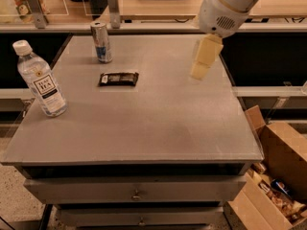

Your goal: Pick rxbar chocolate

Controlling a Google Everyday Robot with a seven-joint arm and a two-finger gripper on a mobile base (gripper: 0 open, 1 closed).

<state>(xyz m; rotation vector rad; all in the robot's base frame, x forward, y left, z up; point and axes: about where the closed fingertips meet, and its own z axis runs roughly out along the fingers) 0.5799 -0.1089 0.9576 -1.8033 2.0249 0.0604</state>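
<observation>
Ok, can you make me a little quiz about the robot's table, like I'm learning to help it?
1. True or false: the gripper, hanging over the right part of the table as the camera sees it, is touching the rxbar chocolate.
2. Which thing is closest to the bar? A) the can B) the bottle C) the cardboard box
3. Fill in: the bottle's cap is ___.
Key: 1 false, it is well apart from the bar; 2 A; 3 white.
</observation>
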